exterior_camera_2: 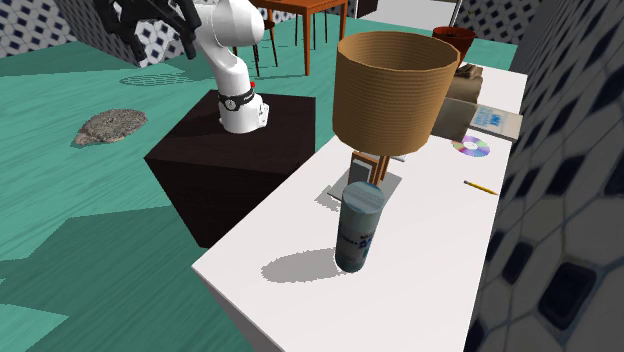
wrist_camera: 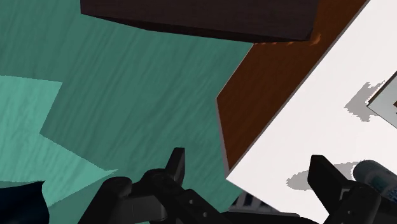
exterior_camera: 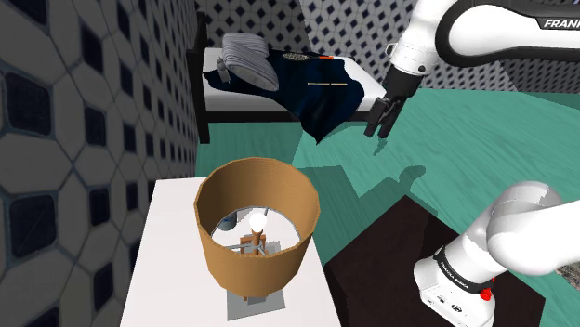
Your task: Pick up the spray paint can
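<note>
My gripper (wrist_camera: 248,156) is spread wide, its two black fingers (wrist_camera: 175,167) standing well apart with nothing between them and nothing held. In the wrist view it hangs over the teal floor (wrist_camera: 114,83) at the edge of the white table (wrist_camera: 318,114), whose brown side panel (wrist_camera: 254,108) runs just past the inner finger. In the shoulder view the hand hangs in the air above the floor, between the dark box stand (exterior_camera: 390,251) and the bed (exterior_camera: 279,84) with its dark blue blanket. The spray paint can (exterior_camera_2: 360,228) stands upright on the white table near its front corner, just in front of the lamp (exterior_camera_2: 395,90) with the tan shade, and it is well apart from the gripper. In the wrist view I see what looks like its bluish-grey body beyond the outer finger. Farther along the table lie a pencil (exterior_camera_2: 481,187), a disc (exterior_camera_2: 471,147) and a book (exterior_camera_2: 497,121).
</note>
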Robot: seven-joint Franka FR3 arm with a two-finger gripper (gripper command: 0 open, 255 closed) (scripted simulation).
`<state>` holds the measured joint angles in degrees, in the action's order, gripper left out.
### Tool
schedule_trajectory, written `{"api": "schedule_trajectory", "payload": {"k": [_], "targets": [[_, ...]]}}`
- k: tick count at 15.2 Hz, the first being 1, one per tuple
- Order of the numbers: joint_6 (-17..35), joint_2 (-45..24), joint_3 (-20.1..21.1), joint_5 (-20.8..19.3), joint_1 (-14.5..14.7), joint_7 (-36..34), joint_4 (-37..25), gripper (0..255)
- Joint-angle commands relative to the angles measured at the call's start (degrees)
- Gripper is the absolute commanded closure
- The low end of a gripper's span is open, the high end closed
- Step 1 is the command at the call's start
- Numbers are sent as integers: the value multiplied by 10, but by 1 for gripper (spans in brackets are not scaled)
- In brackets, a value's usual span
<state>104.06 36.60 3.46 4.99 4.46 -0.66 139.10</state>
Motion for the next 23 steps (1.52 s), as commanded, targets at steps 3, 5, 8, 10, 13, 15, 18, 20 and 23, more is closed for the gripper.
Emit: {"api": "schedule_trajectory", "payload": {"k": [3, 5, 8, 10, 13, 15, 18, 20, 23], "targets": [[47, -51, 41, 15, 17, -42, -16, 0], [70, -79, 62, 19, 24, -64, -27, 0], [102, -124, 93, 20, 32, -97, -48, 0], [122, -156, 113, 16, 37, -121, -66, 0], [149, -208, 142, 4, 43, -159, -97, 0], [164, -244, 161, -9, 46, -185, -122, 0], [182, -302, 186, -38, 52, -229, -163, 0], [191, -342, 200, -61, 59, -259, -195, 0], [198, -406, 216, -103, 73, -305, -248, 0]]}}
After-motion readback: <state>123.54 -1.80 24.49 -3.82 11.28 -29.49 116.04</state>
